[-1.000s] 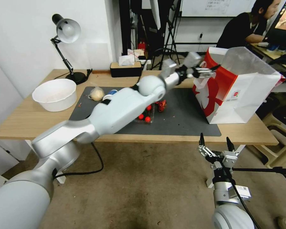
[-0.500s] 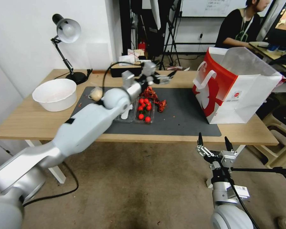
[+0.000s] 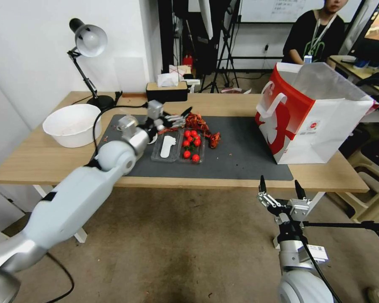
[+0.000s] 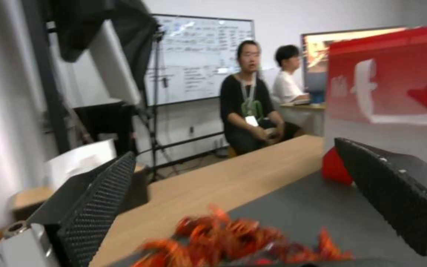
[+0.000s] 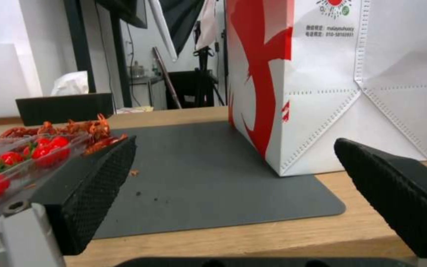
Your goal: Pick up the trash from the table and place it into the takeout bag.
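Left gripper [image 3: 177, 118] empty, fingers apart, hovering high over the dark grey mat [image 3: 240, 151], short of the red scraps [image 3: 200, 125] near the cherry tomato tray [image 3: 192, 145], well apart from the takeout bag [image 3: 311, 113]. Right gripper [image 3: 281, 191] parked in front of the table [image 3: 38, 160] edge, fingers spread. Scraps remain on the mat, so the task looks unfinished; bag contents hidden.

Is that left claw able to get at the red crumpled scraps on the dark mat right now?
Probably yes: the left claw is open above and short of the red crumpled scraps, nothing between them.
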